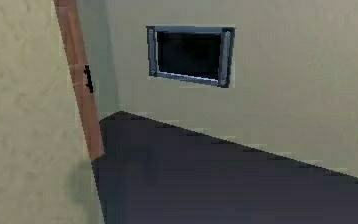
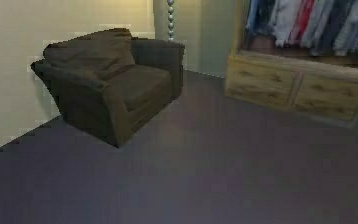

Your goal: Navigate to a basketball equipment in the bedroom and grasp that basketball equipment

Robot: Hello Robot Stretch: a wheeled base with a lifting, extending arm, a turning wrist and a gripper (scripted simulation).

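A pale wall (image 1: 287, 110) with a dark, grey-framed window (image 1: 190, 54) stands ahead in the forward view. A brown door edge (image 1: 79, 80) with a black handle (image 1: 88, 79) runs down the forward view's left. A dark brown armchair (image 2: 107, 80) sits in the arm side view's left half on dark carpet (image 2: 207, 170).
A wooden wardrobe unit with drawers (image 2: 297, 88) and hanging clothes (image 2: 307, 22) stands at the arm side view's right top. A slim floor-lamp pole (image 2: 171, 18) rises behind the armchair. Dark carpet (image 1: 217, 180) lies open ahead, bounded by walls.
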